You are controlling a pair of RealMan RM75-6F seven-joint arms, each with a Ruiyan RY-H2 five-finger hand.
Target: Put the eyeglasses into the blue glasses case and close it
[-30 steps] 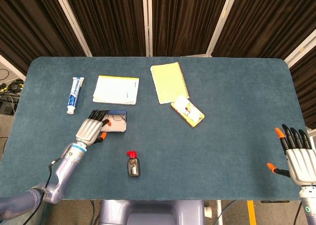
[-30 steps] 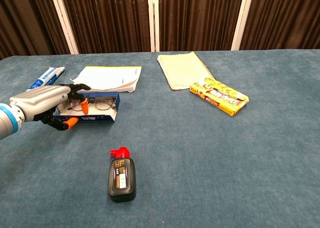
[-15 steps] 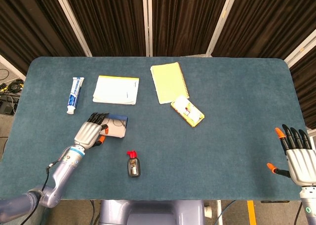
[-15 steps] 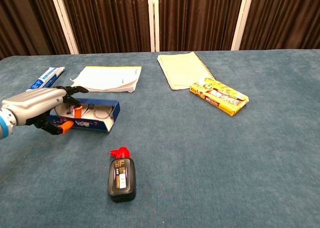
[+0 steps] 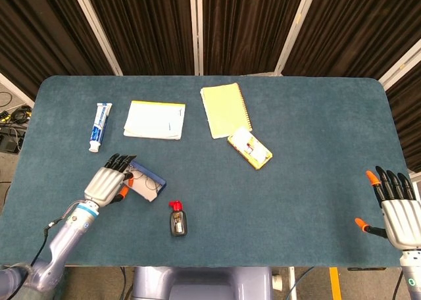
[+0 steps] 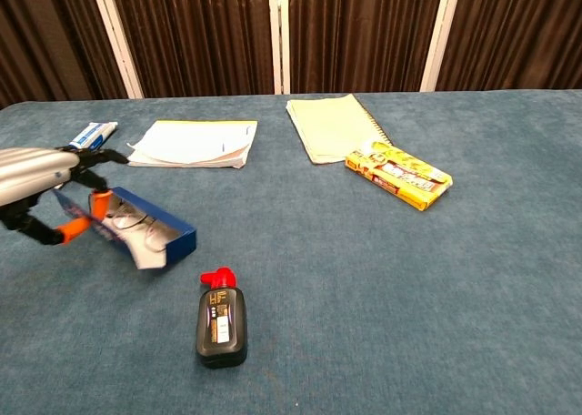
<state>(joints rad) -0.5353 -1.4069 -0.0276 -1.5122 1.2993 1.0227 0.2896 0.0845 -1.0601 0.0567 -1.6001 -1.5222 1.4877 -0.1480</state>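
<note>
Left of the table's middle the left hand grips one end of the open blue glasses case, eyeglasses inside, beside the ink bottle, while the right hand hovers, fingers spread, at the front-right corner, broad bare cloth between them.

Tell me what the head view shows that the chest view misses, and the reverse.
Only the head view shows the right hand, open at the table's near right edge. Both views show the thin-framed eyeglasses lying inside the open blue glasses case. Both show the left hand holding that case, the black red-capped bottle and the spiral-bound yellow notebook.
</note>
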